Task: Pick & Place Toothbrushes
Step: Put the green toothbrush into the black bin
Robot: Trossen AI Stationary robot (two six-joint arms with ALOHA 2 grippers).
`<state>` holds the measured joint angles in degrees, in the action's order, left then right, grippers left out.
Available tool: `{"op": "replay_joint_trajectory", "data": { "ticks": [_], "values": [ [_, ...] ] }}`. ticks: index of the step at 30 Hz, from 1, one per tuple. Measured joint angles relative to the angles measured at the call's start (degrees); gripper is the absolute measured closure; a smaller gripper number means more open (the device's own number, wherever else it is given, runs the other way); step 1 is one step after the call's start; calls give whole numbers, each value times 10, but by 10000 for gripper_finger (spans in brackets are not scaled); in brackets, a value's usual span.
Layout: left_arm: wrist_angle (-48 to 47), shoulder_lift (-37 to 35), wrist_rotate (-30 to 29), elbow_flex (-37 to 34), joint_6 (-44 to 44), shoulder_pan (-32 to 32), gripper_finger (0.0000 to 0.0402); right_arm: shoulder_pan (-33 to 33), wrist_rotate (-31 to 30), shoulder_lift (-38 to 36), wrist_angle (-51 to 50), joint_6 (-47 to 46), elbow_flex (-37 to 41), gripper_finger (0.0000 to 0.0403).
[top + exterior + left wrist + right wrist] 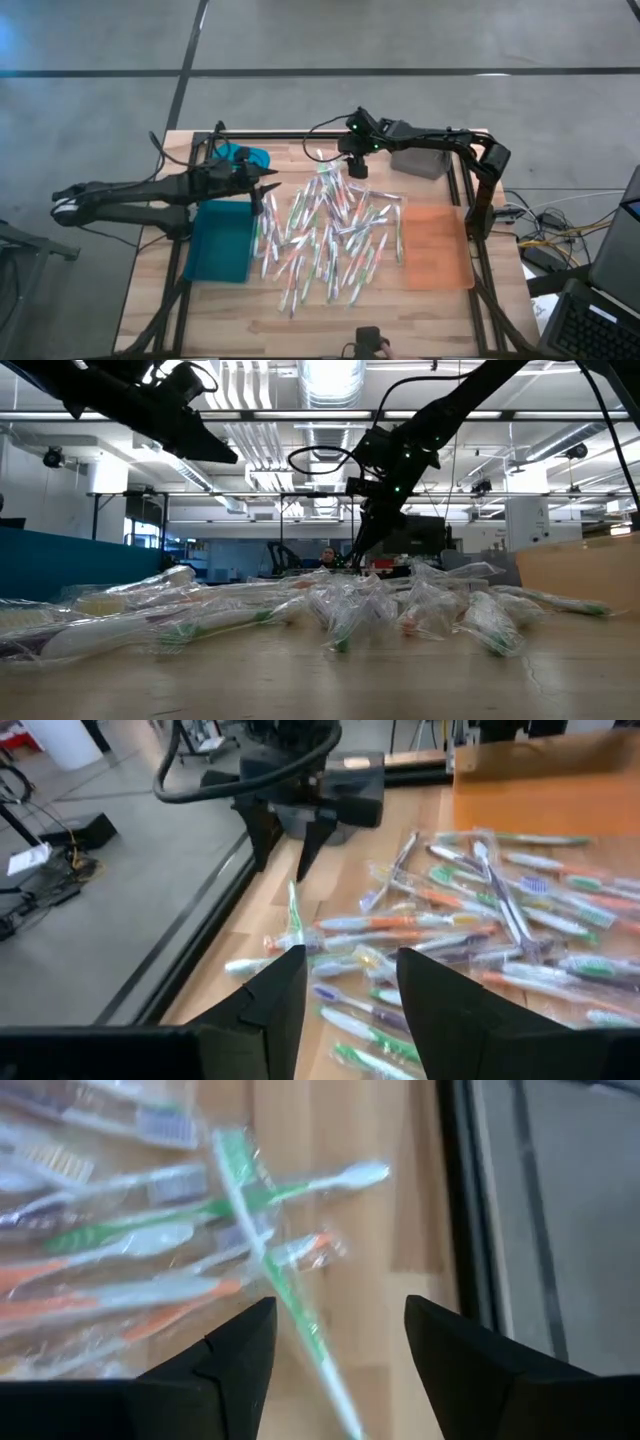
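Wrapped toothbrushes heaped mid-table between teal tray left and orange tray right, for sorting; left gripper and right gripper hovering open, empty, ready to pick.

Toothbrushes — white with green, orange and purple parts — between teal tray and orange tray.
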<state>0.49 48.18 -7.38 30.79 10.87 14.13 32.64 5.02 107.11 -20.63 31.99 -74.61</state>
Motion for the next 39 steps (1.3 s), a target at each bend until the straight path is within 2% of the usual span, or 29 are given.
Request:
{"op": "replay_joint_trajectory", "data": {
  "ticks": [8,16,24,34,36,39],
  "values": [
    [21,0,0,-1,1,0,241,0,-33,0,148,-12,-10,203],
    [30,0,-1,-1,1,0,241,6,-35,0,151,-65,-138,221],
    [30,1,-2,-1,1,0,241,21,-35,39,154,-81,-324,245],
    [29,0,-2,-1,1,0,243,42,-35,194,112,-108,-605,279],
    [29,0,-2,-1,1,0,243,49,-35,196,167,-107,-588,286],
    [29,0,-2,-2,1,0,243,57,-37,195,157,-125,-567,297]
  ]
}}
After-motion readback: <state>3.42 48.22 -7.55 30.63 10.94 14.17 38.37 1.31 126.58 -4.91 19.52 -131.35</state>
